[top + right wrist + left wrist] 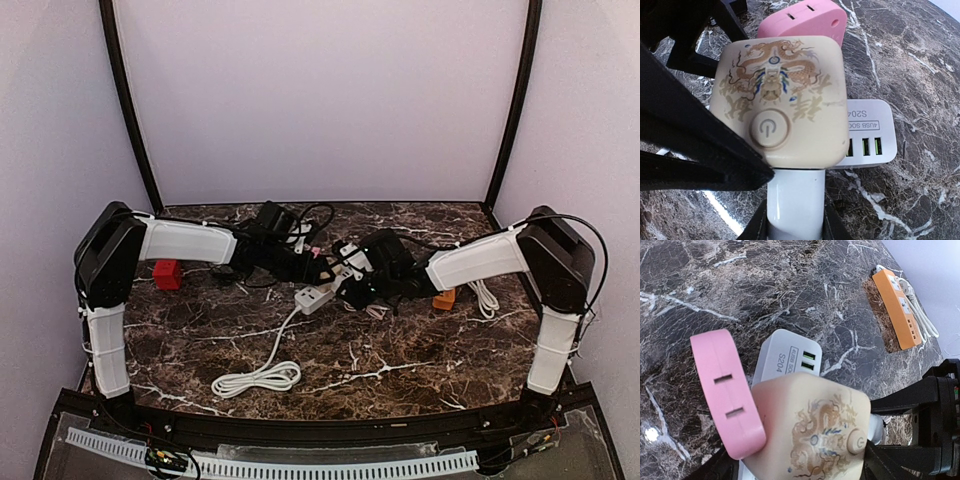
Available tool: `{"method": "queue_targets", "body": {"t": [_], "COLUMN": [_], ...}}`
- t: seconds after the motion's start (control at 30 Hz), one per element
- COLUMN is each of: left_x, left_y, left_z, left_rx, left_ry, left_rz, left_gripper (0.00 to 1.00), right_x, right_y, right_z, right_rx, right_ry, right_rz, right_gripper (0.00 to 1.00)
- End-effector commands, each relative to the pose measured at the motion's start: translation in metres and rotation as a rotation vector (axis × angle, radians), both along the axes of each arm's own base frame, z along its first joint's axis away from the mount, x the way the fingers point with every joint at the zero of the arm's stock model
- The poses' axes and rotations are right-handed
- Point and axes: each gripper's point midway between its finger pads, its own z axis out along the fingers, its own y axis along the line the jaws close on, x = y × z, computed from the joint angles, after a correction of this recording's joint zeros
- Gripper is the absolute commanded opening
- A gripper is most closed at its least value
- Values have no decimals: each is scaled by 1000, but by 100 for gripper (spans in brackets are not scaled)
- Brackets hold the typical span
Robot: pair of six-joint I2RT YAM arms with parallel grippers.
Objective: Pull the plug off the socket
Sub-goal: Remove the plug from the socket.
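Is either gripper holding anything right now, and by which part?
Right gripper clamps the white neck of the cream plug. Left gripper brackets that plug; grip unclear.

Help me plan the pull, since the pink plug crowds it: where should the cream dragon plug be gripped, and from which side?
Grip the cream dragon plug by its two flat flanks just below the printed top, coming in at a slant from above. The pink plug crowds one flank, so the free pair looks better. The right gripper clamps the white neck of the cream plug.
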Motion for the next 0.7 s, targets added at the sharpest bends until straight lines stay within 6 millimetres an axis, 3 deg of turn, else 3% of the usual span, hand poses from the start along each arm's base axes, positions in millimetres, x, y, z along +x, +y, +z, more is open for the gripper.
{"method": "queue_targets", "body": {"t": [0.0, 0.67], "left_x": [11, 8], "left_y": [14, 38], "left_z": [-15, -50], "left_rx": [37, 175], "left_ry": [14, 41], "left_rz": [61, 90], "left_gripper": [78, 70], "right_x": [-13, -36], "right_y": [-11, -35], "right_z": [-5, -32], "right_rx": [-7, -73], "right_ry": [43, 117], "right_rz": [-2, -15], "right_gripper": [0, 0]}}
